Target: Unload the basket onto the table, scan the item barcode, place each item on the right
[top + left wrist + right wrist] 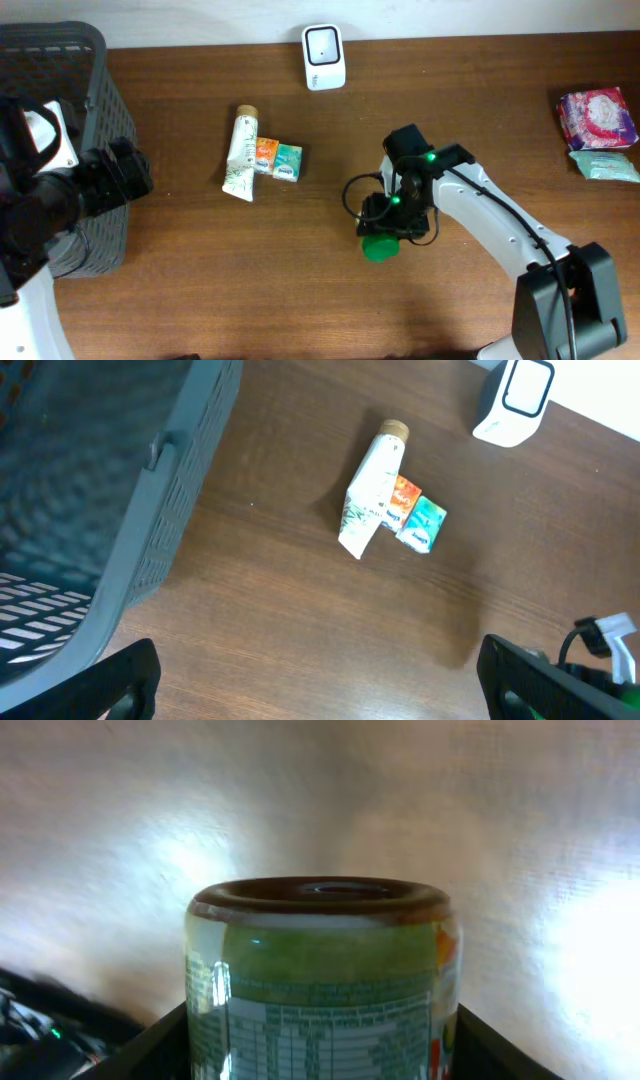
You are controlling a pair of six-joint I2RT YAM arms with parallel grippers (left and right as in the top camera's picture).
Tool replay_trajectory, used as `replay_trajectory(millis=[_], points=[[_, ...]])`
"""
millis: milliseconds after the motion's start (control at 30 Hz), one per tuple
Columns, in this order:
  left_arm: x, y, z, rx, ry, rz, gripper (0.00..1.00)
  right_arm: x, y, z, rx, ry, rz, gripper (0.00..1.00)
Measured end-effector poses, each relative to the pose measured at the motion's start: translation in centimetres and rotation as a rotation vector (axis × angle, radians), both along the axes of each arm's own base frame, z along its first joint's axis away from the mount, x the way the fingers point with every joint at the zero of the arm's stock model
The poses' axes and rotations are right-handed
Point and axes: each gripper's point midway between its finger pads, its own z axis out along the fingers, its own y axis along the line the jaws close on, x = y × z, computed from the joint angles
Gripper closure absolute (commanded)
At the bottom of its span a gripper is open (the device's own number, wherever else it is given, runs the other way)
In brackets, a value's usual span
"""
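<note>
Between the fingers (140, 1050) of the right tool (320, 1050): a green can (320, 980) is grasped, with one dark finger pressed against each curved flank.
Long axis of the can: from the right wrist it is seen to run out past the fingertips, with the brown-rimmed end turned toward the lens. A panel of small print faces the camera, and no barcode can be made out.
Place of the can: it is over the worktop (300, 260), right of centre, and largely covered by the arm from overhead. Whether it is lifted cannot be told.
At the left edge: the left tool (315, 665) is released, its fingers spread wide with nothing between them, beside a grey basket (100, 90).
Middle ground: a white tube (241, 155) lies touching an orange box (265, 155), and a teal box (289, 162) is set against that.
Far edge: a white scanner (324, 57) stands ahead and to the left of the can. The right arm is judged the nearer.
Coming move: the can would likely need to be carried that way and turned until its code meets the dark window.
View difference: the scanner is shown only from overhead and the left wrist, and the can's print only from the right wrist.
</note>
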Motion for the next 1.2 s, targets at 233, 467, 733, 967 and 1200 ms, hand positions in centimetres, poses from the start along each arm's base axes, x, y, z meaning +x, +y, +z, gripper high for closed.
replay_trajectory(millis=[233,467,733,967,1200], points=[[0.0,0.0,0.0,0.000,0.000,0.000,0.01,-2.3,-1.5,-0.6,-0.066,0.079,0.028,0.40],[0.0,0.0,0.0,0.000,0.000,0.000,0.01,-5.5,-1.9,-2.8,-0.050,0.178,0.042,0.40],[0.0,0.0,0.0,0.000,0.000,0.000,0.01,-3.4,2.9,-2.1,0.285,0.231,-0.124,0.27],[0.0,0.0,0.0,0.000,0.000,0.000,0.01,1.0,-1.0,-0.4,0.444,0.255,-0.413,0.05],[0.0,0.0,0.0,-0.001,0.001,0.000,0.01,3.4,-5.3,4.3,0.010,0.034,-0.217,0.01]])
